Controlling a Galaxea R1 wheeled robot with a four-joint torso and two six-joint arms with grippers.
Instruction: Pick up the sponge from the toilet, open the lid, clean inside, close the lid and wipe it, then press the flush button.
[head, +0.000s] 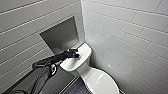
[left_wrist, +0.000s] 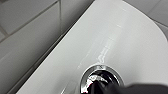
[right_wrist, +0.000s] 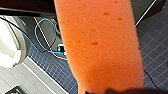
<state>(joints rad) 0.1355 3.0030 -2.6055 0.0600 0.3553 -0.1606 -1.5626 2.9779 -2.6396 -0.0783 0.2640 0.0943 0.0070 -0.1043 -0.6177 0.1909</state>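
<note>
Flush button (left_wrist: 103, 75) under left tool (head: 76, 55) tip, grip unclear; sponge (right_wrist: 100, 45) clamped in right tool (right_wrist: 117, 91).

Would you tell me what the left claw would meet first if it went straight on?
Probably the flush button on the tank top; the left claw hangs right over it, though the gap is unclear.

A toilet room is indicated by a white ceramic toilet (head: 96, 79) set against pale wall tiles (head: 130, 37), a flat grey wall panel (head: 60, 35) and dark blue mosaic flooring (right_wrist: 156, 47).
</note>
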